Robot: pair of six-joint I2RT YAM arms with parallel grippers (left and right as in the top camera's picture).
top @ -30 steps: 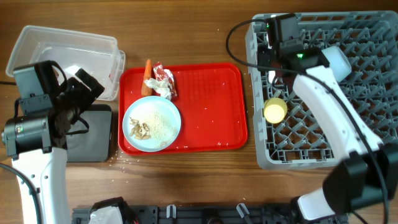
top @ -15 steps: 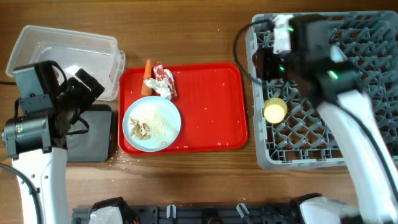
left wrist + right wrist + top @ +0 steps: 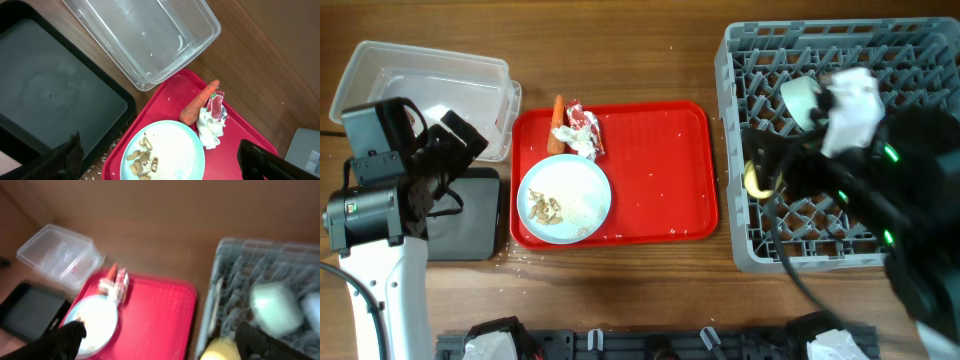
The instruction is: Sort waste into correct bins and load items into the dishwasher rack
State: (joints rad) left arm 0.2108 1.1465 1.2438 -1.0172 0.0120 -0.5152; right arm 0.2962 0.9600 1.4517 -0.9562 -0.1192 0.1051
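left gripper [image 3: 159,146]: fingers apart, empty, near black tray [image 3: 470,215] and clear tub [image 3: 420,80]. carrot [image 3: 558,122] and wrapper [image 3: 584,130] lie side by side on red tray [image 3: 660,170]; crumbs [image 3: 548,207] on blue plate [image 3: 582,190]. right gripper [image 3: 160,332]: fingers apart, empty, motion-blurred, over rack [image 3: 740,60], which holds the yellow-green cup [image 3: 752,182].

carrot [image 3: 199,102] beside wrapper [image 3: 217,106]; crumbed plate [image 3: 162,152]

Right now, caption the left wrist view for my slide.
Open left gripper above red tray holding carrot, wrapper, tissue and crumbed blue plate, beside clear tub and black tray.
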